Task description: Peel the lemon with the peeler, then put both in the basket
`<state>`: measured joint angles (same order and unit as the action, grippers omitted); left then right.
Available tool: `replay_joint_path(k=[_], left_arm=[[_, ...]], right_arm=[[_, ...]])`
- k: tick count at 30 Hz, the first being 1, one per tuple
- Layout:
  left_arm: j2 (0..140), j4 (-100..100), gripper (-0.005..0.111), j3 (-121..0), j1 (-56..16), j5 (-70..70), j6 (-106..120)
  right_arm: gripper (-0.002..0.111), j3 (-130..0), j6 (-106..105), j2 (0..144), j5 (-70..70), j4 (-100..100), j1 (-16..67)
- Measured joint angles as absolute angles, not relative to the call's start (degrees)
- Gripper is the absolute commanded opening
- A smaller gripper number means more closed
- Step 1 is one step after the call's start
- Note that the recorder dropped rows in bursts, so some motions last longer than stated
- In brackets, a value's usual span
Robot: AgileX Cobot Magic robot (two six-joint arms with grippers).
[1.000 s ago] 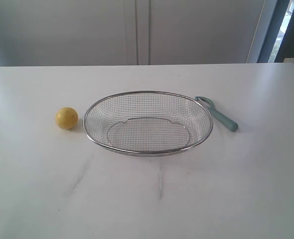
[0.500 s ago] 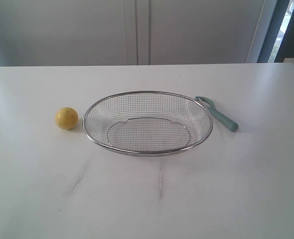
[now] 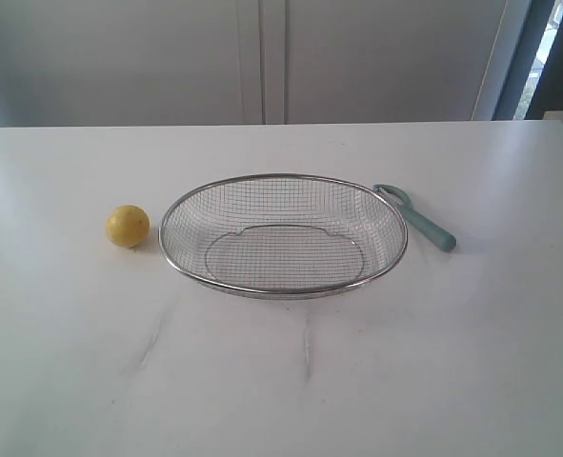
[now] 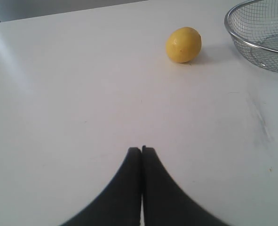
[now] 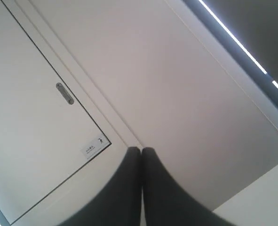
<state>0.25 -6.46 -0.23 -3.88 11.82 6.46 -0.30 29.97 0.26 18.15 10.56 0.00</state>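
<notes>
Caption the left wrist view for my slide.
Shut left gripper faces a lemon beside a wire basket on a white table.

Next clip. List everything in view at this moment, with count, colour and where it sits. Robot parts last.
lemon: one, yellow, on the table left of the basket, apart from it
basket: one, silver wire mesh, middle of the table, nothing in it
peeler: one, pale teal handle, on the table right of the basket, head close by its rim
table: one, white, faint grey streaks in front of the basket
wall panels: pale grey, behind the table
left pincer: one, black, shut, above the table short of the lemon, holding nothing
right pincer: one, black, shut, aimed at a pale door panel, holding nothing
</notes>
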Motion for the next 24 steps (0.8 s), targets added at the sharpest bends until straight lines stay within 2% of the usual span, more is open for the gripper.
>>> replay_joint_path(k=[8,13,16,24], left_arm=[[0.3,-6.5,0.0,-0.2,-3.9,11.8,6.5],[0.3,-6.5,0.0,-0.2,-3.9,11.8,6.5],[0.3,-6.5,0.0,-0.2,-3.9,11.8,6.5],[0.3,-6.5,0.0,-0.2,-3.9,11.8,6.5]], right_arm=[[0.0,-0.3,27.4,0.3,19.9,10.7,0.0],[0.0,-0.3,4.9,0.4,33.8,21.6,0.0],[0.0,-0.6,-0.9,4.4,38.5,29.2,0.0],[0.0,-8.9,-2.0,21.2,35.7,29.1,0.0]])
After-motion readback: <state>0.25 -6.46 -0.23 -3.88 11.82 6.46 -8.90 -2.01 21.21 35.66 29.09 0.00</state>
